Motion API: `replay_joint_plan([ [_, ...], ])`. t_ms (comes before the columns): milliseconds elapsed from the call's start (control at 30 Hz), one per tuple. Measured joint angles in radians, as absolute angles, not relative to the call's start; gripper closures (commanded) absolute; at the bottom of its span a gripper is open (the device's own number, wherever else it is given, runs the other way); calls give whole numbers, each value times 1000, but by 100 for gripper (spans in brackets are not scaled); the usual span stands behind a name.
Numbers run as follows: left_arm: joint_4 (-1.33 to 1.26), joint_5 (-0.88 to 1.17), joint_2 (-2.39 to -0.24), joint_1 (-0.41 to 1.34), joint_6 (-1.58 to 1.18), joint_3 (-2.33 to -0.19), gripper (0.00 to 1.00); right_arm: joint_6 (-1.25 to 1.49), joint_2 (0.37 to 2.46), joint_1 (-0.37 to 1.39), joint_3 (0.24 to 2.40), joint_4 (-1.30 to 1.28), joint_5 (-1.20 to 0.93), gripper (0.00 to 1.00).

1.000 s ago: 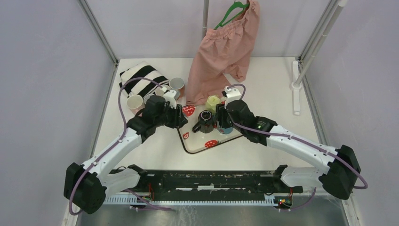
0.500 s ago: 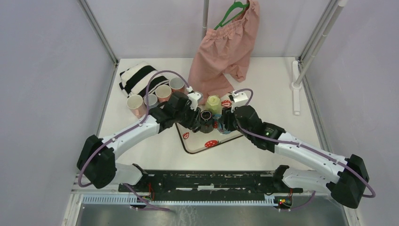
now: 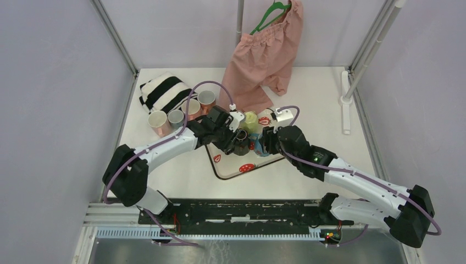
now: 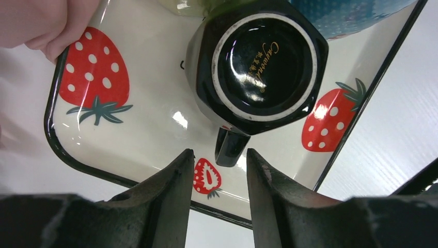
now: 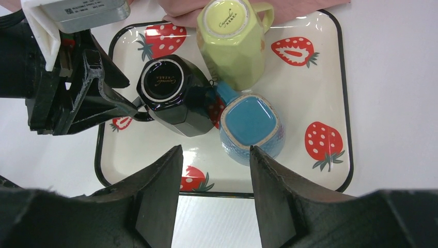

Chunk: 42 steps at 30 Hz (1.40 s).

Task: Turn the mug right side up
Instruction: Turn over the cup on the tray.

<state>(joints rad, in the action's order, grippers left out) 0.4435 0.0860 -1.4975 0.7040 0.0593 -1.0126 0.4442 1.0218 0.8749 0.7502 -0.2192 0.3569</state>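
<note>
Your left gripper [image 4: 217,168] stands open at the handle [image 4: 229,147] of the upside-down black mug [image 4: 263,62] — your right gripper [image 5: 216,160] hangs open too, above the strawberry tray [image 5: 310,93].

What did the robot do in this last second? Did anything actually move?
The left gripper came down and turned beside the black mug. Its open jaws now line up with the handle, with nothing gripped yet. The right gripper barely shifted and is open above the blue mug. The tray, those mugs and the yellow mug stayed put, bases up.
</note>
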Motion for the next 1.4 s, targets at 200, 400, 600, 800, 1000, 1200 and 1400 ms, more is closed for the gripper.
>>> replay_joint_plan([
  [200,455,84,-1528,705,97,-1031,51,440,1021,875,730,-214,356,43],
  [400,464,115,-1552,708,117,-1035,50,440,1004,874,703,-200,356,43],
  [600,471,139,-1576,709,121,-1050,51,440,988,872,691,-194,356,43],
  [800,470,141,-1603,710,121,-1069,52,440,978,869,684,-186,356,43],
  [1000,471,141,-1618,714,121,-1076,56,440,972,868,669,-181,355,43],
  [1200,471,137,-1619,716,121,-1076,66,440,969,868,661,-179,352,43],
  [1400,466,131,-1619,716,122,-1076,79,440,968,867,656,-179,351,42],
])
